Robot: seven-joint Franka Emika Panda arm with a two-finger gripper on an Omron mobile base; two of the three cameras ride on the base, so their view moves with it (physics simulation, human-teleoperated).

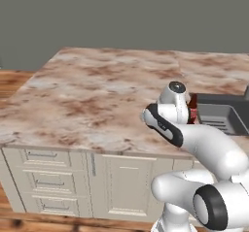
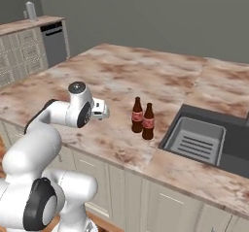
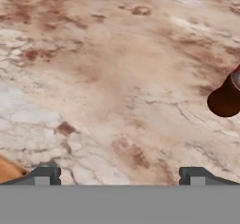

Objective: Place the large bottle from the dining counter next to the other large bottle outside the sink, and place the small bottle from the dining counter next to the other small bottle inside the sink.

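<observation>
- i am holding the gripper [image 3: 119,175] wide open, empty, over marbled counter [image 2: 116,75].
- two bottles [image 2: 142,119] standing beside the sink [image 2: 204,139]; large-bottle step probably finishing, so next calls for fetching the small one.

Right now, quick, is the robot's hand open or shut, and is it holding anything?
Hand: open and holding nothing. Its two tips stand wide apart above the marbled counter, with a brown bottle off to one side, not touched.
</observation>
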